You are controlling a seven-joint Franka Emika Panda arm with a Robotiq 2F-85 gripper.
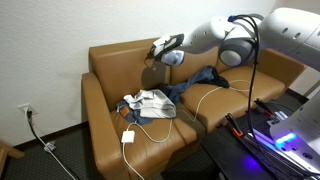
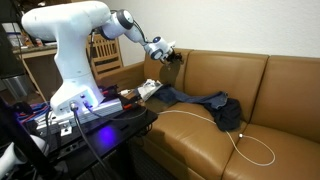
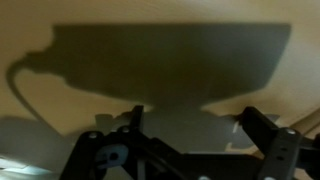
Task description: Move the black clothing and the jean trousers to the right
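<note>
Well, the gripper (image 1: 165, 46) hangs spread and empty by the sofa (image 1: 108, 60) back. Best go down toward five o'clock, pinch a thick fold of jeans (image 1: 197, 84), miss the cable (image 2: 238, 140).

The arm (image 2: 72, 35) is glossy white with rounded, bulbous segments. A black cable (image 1: 257, 50) loops along it at upper right, and the gripper (image 3: 185, 150) is black linkage.

both exterior views: mid-range, opposing sides, share sofa (image 1: 118, 58) (image 2: 240, 75) and arm | wrist view: close against sofa leather
</note>
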